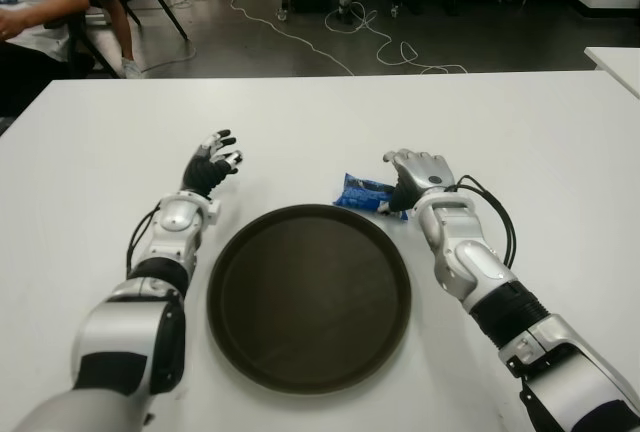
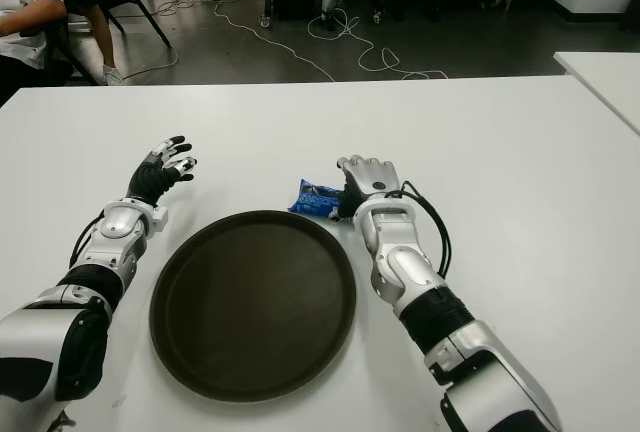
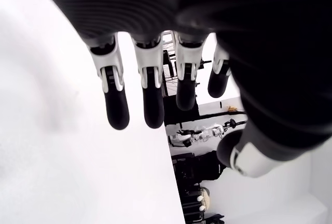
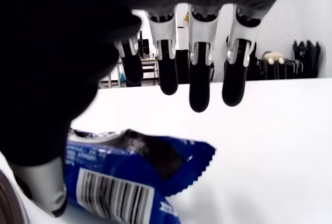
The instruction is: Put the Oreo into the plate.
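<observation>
The left hand [image 1: 212,165] is stretched forward over the white worktop [image 1: 540,142], just past the far left rim of the plate [image 1: 309,295], its dark fingertips [image 3: 117,111] spread and holding nothing. Its wrist view shows four fingers hanging straight above bare worktop, with the thumb off to one side; it shows neither plate nor packet.

The round dark plate lies near the worktop's near edge, between the two forearms, and nothing is on it.

The blue Oreo packet [image 1: 364,193] lies flat on the worktop just beyond the plate's far right rim. The right hand [image 1: 418,174] sits at the packet's right end, palm down. The eye views hide the contact; the right wrist view shows the fingers [image 4: 199,89] extended above and past the packet while the thumb [image 4: 44,185] stands beside its barcode end, so the hand is open, not closed on it.

Bare worktop runs wide toward the far edge and the right edge.
</observation>
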